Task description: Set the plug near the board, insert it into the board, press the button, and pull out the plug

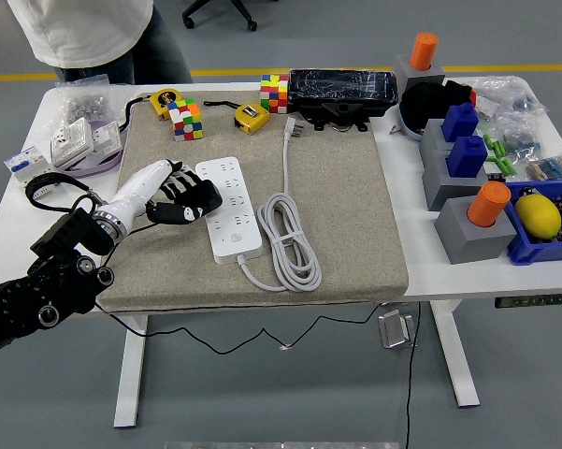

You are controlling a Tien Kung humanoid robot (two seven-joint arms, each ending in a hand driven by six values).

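Beside the board [228, 208], left hand [182, 197], cable [290, 245] coiled

text: none legible | labels: too small to read

I have only one view, from my head, high on my side of the white rectangular table [421, 271]. It looks forward and down, toward 12 o'clock. The near edge of the table lies at 6 o'clock, with grey floor below it. The distance is medium, so the whole beige fabric mat [346, 215] is visible. My left black arm [47, 290] enters from 8 o'clock.
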